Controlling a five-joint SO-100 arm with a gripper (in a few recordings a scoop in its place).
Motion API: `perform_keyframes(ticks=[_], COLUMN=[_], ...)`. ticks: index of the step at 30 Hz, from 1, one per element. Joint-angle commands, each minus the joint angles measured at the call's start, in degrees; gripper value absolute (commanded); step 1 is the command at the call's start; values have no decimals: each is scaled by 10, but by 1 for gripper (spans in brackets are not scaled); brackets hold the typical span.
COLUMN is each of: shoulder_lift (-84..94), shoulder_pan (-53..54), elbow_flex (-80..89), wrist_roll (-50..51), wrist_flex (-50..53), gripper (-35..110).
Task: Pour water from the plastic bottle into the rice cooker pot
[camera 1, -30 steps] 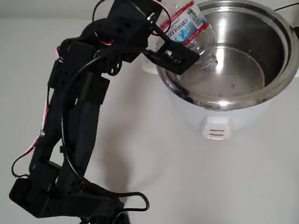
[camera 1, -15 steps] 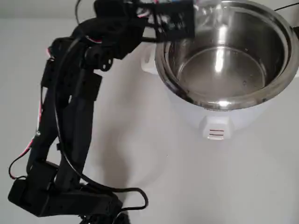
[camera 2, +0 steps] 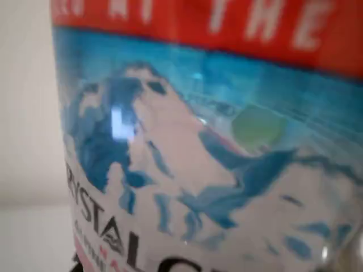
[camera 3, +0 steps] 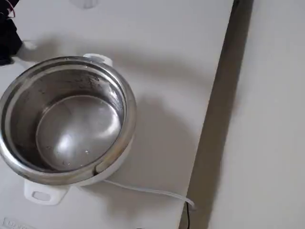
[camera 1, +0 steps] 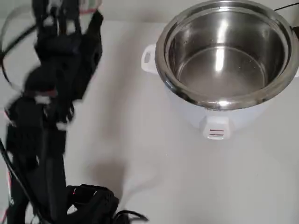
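At the upper left of the overhead view, the black arm [camera 1: 51, 93] is a motion-blurred shape, and its gripper [camera 1: 70, 18] sits near the top edge, well apart from the rice cooker pot [camera 1: 224, 51] at the upper right. A red and pale sliver at that top edge is probably the plastic bottle [camera 1: 88, 4], though blur makes this uncertain. The wrist view puts the bottle's label [camera 2: 198, 147] right against the lens, with a red band above a blue-and-white mountain print, so the bottle appears to be pinched in the gripper; the fingers themselves are hidden, so how wide they stand I cannot tell.

The relation that matters is sideways: the pot lies to the right of the gripper in the overhead view, with bare white table [camera 1: 140, 154] between them. The bottle's long axis cannot be read from these views.

The steel pot [camera 3: 66, 119] stands open in its white cooker body [camera 1: 219, 126], and small glints at the bottom suggest some water is in it, though how much is unclear. The pour looks done or paused, with the bottle held clear of the rim.
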Motion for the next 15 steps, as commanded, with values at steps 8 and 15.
perform_keyframes(ticks=[8, 15], shoulder_lift=[-214, -587], shoulder_pan=[-25, -4], elbow_flex=[359, 229], wrist_roll=[-81, -90], wrist_flex=[-594, -904], gripper=[19, 19])
